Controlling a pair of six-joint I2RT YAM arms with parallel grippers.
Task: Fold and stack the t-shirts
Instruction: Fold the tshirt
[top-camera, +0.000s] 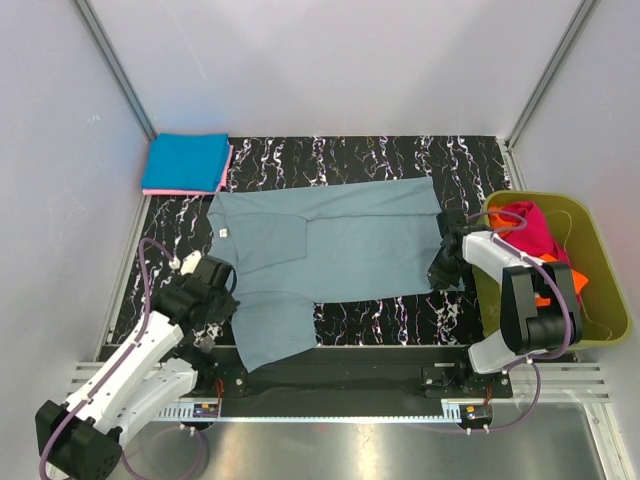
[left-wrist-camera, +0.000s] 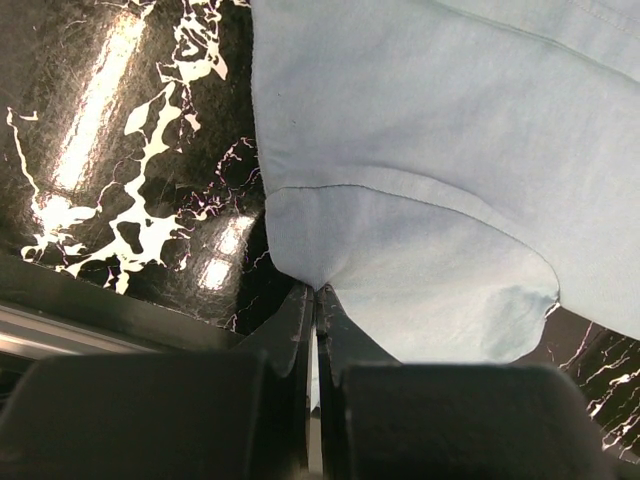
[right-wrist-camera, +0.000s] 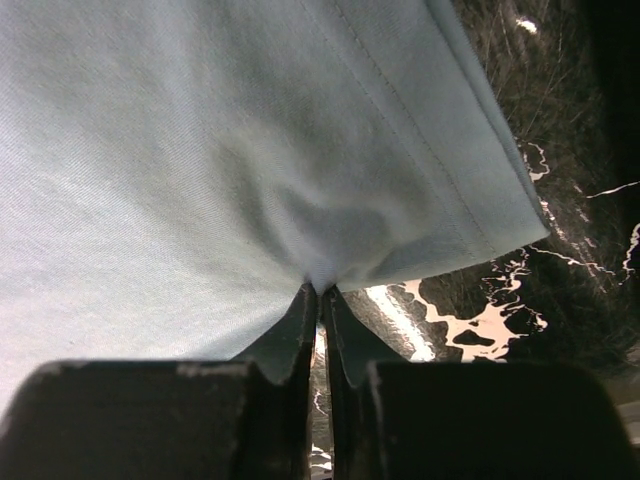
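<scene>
"Top external: where's the grey-blue t-shirt (top-camera: 340, 250)?"
"Spread on the marbled table (top-camera: 400, 160); the grips are unclear from there."
"Wrist views?"
"Those show the left gripper (left-wrist-camera: 316, 296) pinched tight on a sleeve edge, and the right gripper (right-wrist-camera: 320, 292) pinched on cloth near the hem corner"

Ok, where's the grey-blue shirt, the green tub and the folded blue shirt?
grey-blue shirt (top-camera: 340, 240): top view, middle of its body.
green tub (top-camera: 602, 270): top view, right wall.
folded blue shirt (top-camera: 185, 162): top view, its top face.
</scene>
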